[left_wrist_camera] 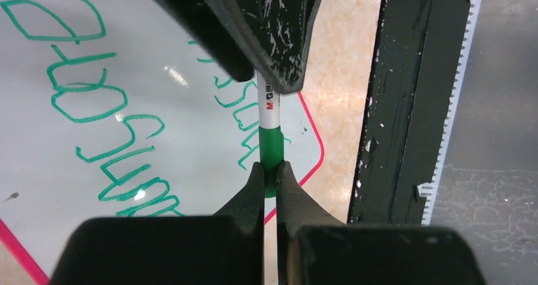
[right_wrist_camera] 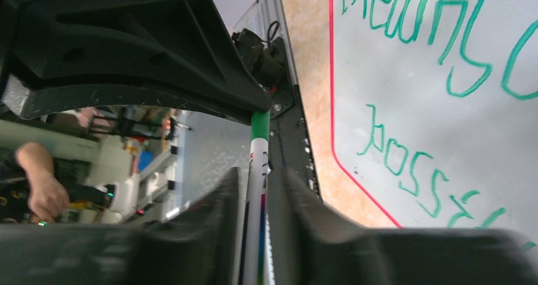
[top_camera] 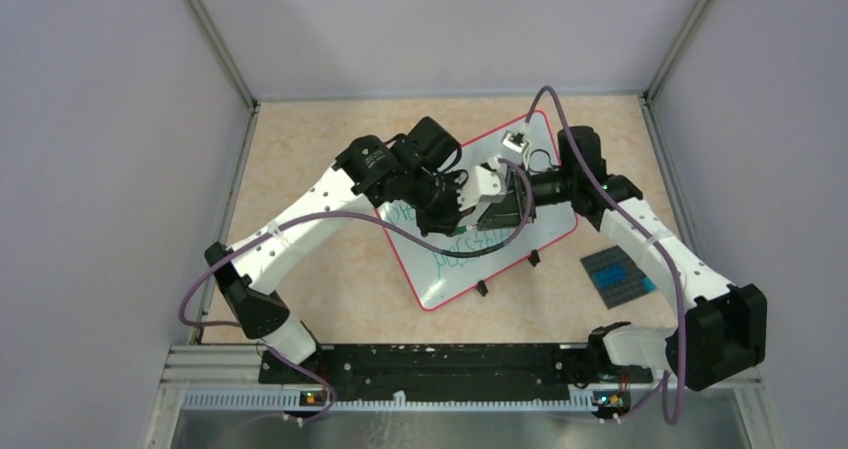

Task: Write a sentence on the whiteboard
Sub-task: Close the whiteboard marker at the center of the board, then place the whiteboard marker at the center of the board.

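Whiteboard lies beneath left end effector clamped on marker cap — right end effector straddles the barrel, grip unclear.

Bright, even light falls from above and the shadows are soft. Small glare spots sit on the whiteboard left of the left claw. The right claw is blurred near the lens, but the marker between its fingers is fairly sharp. The writing beyond is sharp.
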`<state>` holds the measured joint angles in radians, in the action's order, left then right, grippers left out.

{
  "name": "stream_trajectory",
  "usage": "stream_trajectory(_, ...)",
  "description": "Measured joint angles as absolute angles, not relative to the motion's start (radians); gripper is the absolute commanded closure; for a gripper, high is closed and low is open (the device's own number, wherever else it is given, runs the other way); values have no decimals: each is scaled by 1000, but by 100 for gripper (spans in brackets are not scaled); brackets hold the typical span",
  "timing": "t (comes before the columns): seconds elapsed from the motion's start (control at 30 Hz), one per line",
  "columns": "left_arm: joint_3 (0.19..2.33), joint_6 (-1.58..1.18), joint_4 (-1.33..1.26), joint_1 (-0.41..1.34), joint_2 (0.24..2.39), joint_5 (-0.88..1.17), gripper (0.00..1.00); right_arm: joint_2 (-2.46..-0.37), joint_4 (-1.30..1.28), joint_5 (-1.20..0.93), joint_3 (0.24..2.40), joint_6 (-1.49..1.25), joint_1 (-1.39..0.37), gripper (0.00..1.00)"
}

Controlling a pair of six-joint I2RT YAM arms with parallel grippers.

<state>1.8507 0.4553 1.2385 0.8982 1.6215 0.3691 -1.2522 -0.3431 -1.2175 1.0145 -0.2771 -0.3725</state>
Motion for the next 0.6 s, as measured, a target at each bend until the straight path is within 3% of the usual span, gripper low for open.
stream_trajectory(0.23, 1799, 470, 1170, 895, 1596, 381, 100, -1252, -435, -1196, 1151, -202, -329, 28)
stream_trajectory(0.43, 1795, 454, 1155, 807, 1594, 445, 100, -1250, -477, -1191, 1267, -178, -237, 24)
stream_trajectory(0.6, 1821, 384, 1124, 572, 1594, 545, 100, -1248, -430, -1199, 1285, -226, -102, 21)
